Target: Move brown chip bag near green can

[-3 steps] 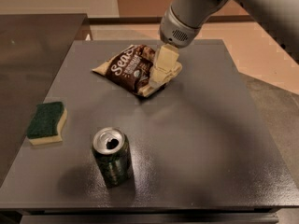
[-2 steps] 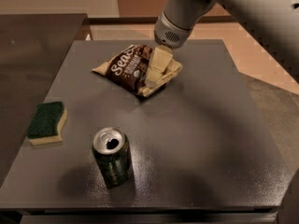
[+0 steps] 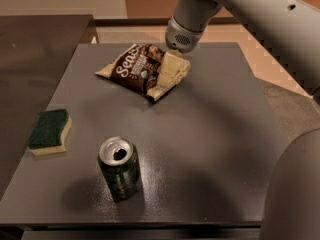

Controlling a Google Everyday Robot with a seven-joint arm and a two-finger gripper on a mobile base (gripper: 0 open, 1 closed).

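Camera view: the gripper [image 3: 171,73] is low over the far middle of the surface [image 3: 210,134], set down on the right end of the brown chip bag [image 3: 131,68]. Its cream fingers [image 3: 167,66] are starting to close on that end of the bag, and crinkled foil shows beside and below them. The grey wrist sits directly above the fingers. The arm [image 3: 250,9] runs up and out through the upper right corner.

Brown chip bag: far half of the surface, a little left of centre. It lies at a slant, with one corner toward the far left and another pointing to the near side. The white "Sea" lettering faces up and the cream-tan edges are visible. Whether the right end is raised off the surface: cannot tell.

Green can [image 3: 120,168]: upright near the front edge, left of centre. The silver top faces up and the opening is dark (already opened). It stands well apart from the bag, with bare surface between the two.

Sponge [image 3: 49,132]: green top, yellow base, lying flat at the left edge of the surface. It is left of the can and somewhat farther back, touching neither can nor bag.

Lower right corner: a rounded grey robot part [image 3: 295,194] overlaps the near right of the surface.
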